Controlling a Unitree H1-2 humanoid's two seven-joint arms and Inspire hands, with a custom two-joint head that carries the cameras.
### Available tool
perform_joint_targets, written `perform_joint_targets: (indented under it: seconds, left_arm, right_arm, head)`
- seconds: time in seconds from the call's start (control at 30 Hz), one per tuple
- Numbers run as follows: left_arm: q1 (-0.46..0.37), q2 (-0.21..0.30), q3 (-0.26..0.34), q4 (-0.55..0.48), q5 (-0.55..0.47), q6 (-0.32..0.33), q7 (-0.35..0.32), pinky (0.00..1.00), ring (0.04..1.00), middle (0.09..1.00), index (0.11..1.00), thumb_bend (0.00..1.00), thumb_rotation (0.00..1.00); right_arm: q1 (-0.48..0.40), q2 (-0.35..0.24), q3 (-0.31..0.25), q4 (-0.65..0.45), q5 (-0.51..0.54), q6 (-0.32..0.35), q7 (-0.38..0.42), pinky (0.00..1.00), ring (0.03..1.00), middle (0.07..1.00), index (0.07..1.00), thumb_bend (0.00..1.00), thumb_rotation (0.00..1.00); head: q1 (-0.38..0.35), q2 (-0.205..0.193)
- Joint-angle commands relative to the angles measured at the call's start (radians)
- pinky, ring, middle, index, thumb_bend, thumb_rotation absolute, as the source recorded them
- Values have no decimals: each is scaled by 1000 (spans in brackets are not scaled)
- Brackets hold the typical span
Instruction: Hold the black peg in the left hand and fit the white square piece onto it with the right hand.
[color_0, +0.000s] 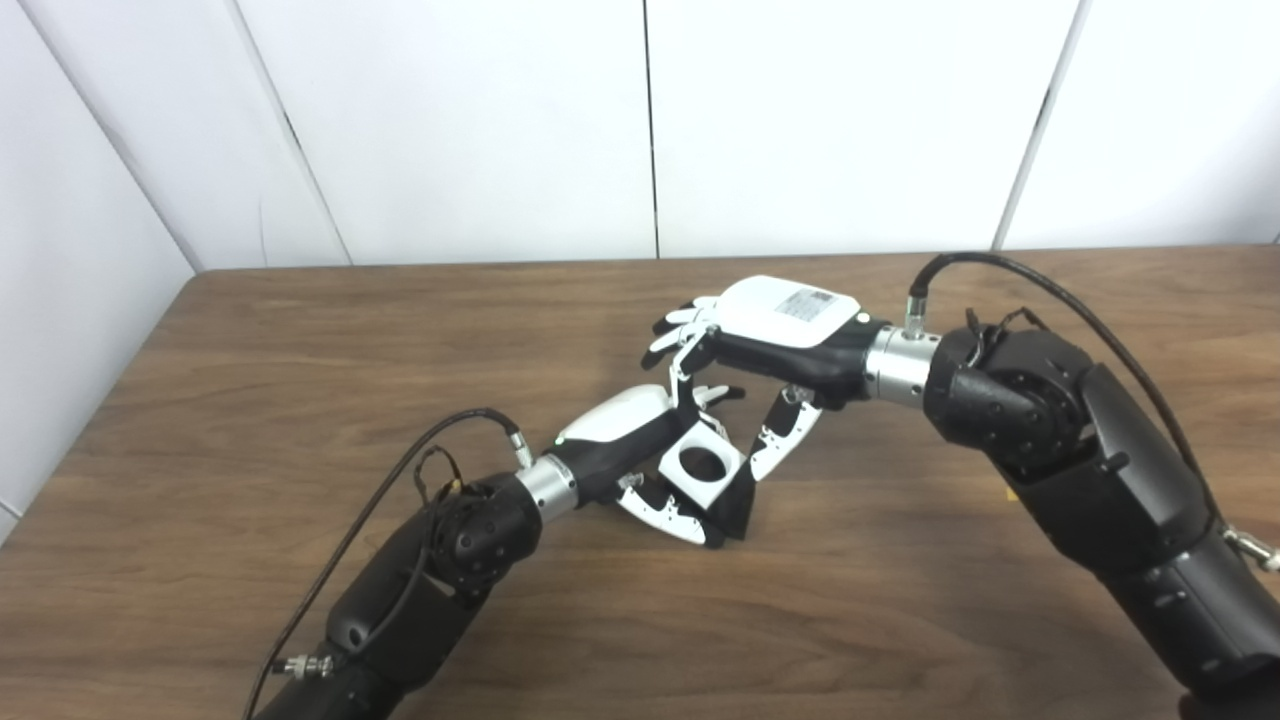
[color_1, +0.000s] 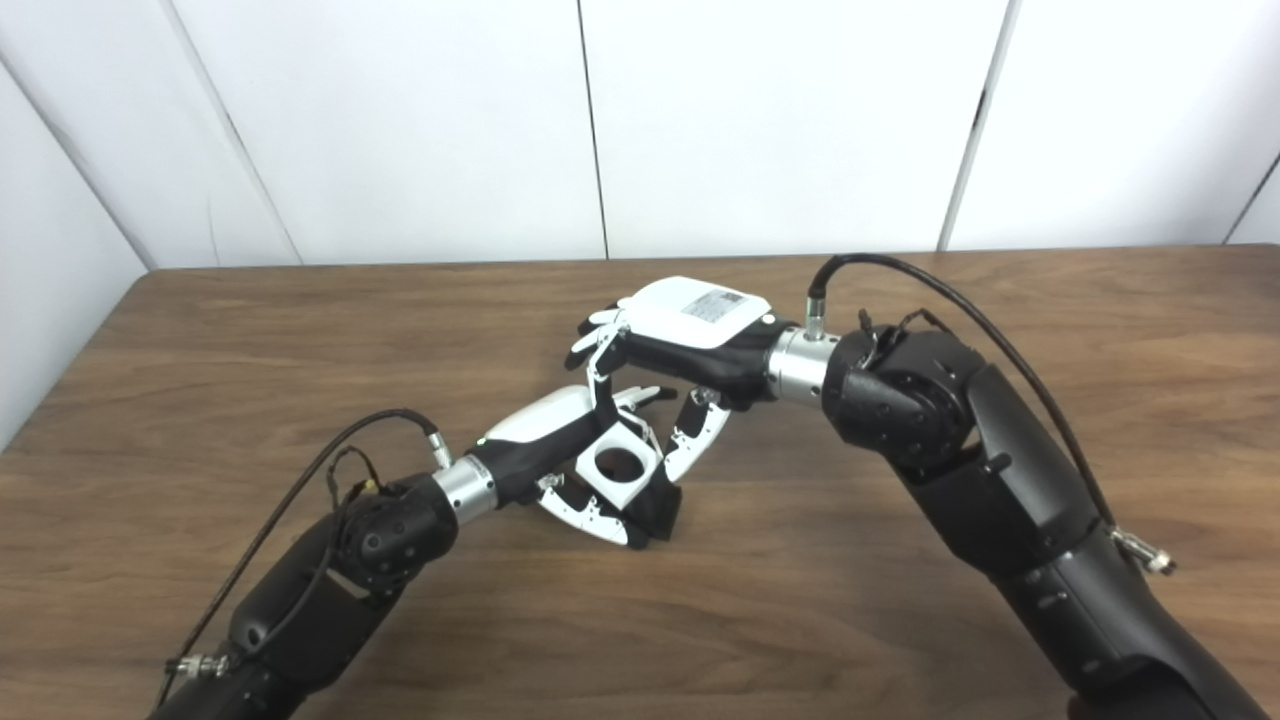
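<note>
My left hand (color_0: 640, 440) is low over the middle of the table, shut on the black peg (color_0: 740, 500), whose dark body shows between its thumb and fingers. The white square piece (color_0: 702, 466), with a round hole in its middle, sits tilted against the peg inside that grasp. My right hand (color_0: 760, 340) comes in from the right just above. One bent finger (color_0: 684, 372) reaches the piece's upper corner and its thumb (color_0: 785, 440) lies at the right corner, pinching the piece. Its other fingers are spread. How far the peg enters the hole is hidden.
The brown wooden table (color_0: 300, 360) ends at a white panelled wall behind and at its left edge. Both forearms with looping black cables (color_0: 1080, 310) cross the front half of the table.
</note>
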Motion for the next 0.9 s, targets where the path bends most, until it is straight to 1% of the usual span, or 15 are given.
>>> perform_joint_targets:
  seconds: [0.0, 0.17, 0.37, 0.87]
  left_arm:
    - [19, 4, -32, 23, 59, 47, -33, 969, 1000, 1000, 494, 521, 78]
    - [18, 5, -32, 21, 58, 52, -37, 979, 1000, 1000, 494, 521, 77]
    - [18, -1, -32, 28, 59, 41, -27, 961, 1000, 999, 494, 520, 79]
    - [20, 0, -31, 13, 55, 54, -36, 964, 1000, 999, 494, 521, 79]
  right_arm:
    - [-50, -12, -8, -19, 3, -28, -10, 955, 938, 850, 481, 519, 141]
    - [-51, -16, -6, -13, 5, -31, -11, 956, 936, 846, 480, 520, 140]
    - [-46, -19, -3, -10, 2, -31, -9, 959, 935, 847, 480, 520, 140]
    - [-44, -25, -1, 15, 0, -48, -21, 947, 927, 843, 480, 520, 139]
  head:
    - [-1, 2]
    - [0, 3]
    - [1, 6]
    - [5, 14]
